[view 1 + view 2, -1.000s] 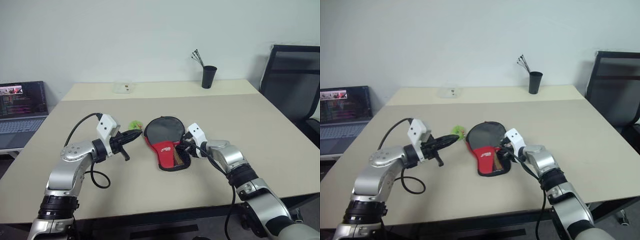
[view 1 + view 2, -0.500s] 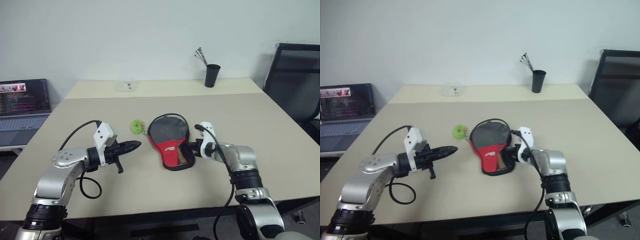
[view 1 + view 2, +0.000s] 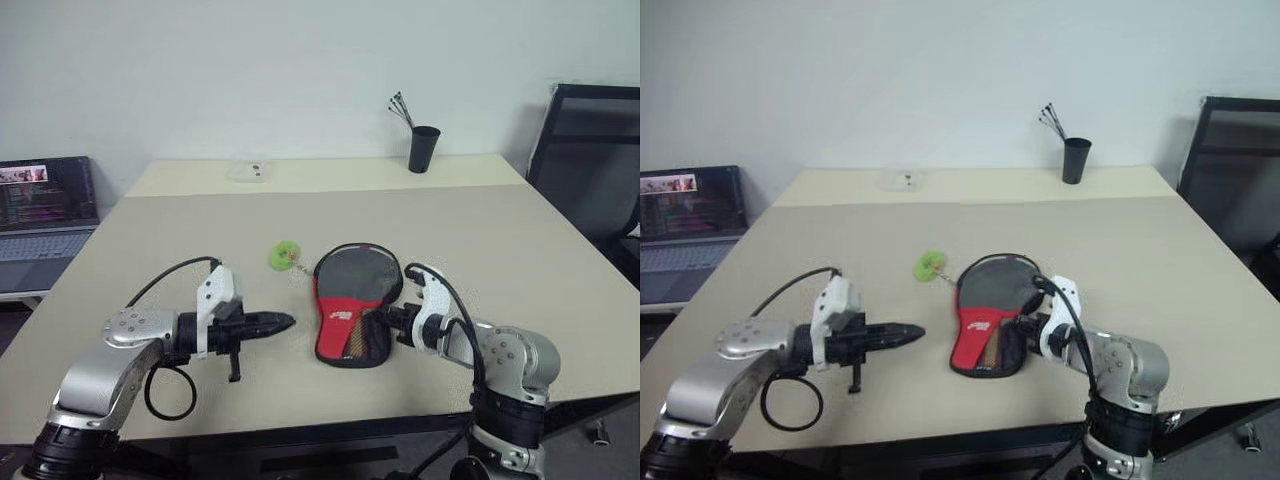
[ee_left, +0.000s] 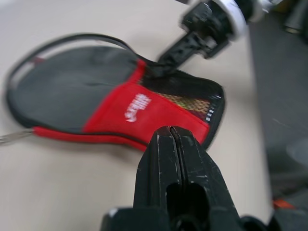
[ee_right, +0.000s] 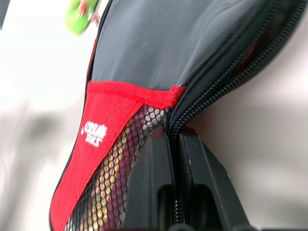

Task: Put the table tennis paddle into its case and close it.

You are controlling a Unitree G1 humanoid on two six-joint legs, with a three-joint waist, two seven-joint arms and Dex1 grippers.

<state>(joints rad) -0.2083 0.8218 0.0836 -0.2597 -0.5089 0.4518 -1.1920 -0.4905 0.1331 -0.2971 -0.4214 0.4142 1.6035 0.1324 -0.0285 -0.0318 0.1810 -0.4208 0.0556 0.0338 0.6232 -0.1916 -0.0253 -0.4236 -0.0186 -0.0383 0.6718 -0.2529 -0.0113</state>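
- Currently one case (image 3: 354,316) lies flat on the desk (image 3: 520,250), in its middle stretch and nearer the front edge than the back edge; its round head points toward the back edge and its narrow mesh end toward the front.
- One table tennis paddle sits inside it; only its wooden handle (image 5: 108,192) can be made out, through the black mesh pocket, and the head is hidden by the fabric.
- Two end effectors are over the desk. The right end effector (image 5: 174,144) has its fingers pinched on the case's zipper edge beside the mesh end.
- The left end effector (image 3: 283,321) has its fingers pressed together on nothing; it points across at the case, near its left side but apart from it.
- One green fuzzy ball (image 3: 285,255) rests just off the case's head, toward the back left.
- One black cup (image 3: 423,149) with thin sticks and one small clear dish (image 3: 247,173) stand along the back edge.
- The right wrist view shows the zipper teeth and the white logo on the red panel (image 5: 103,139) up close; the head views show the layout instead.
- One laptop (image 3: 45,215) sits off the desk's left edge, one black chair (image 3: 590,150) off the right.
- The right end of the desk and the left front stretch are bare.
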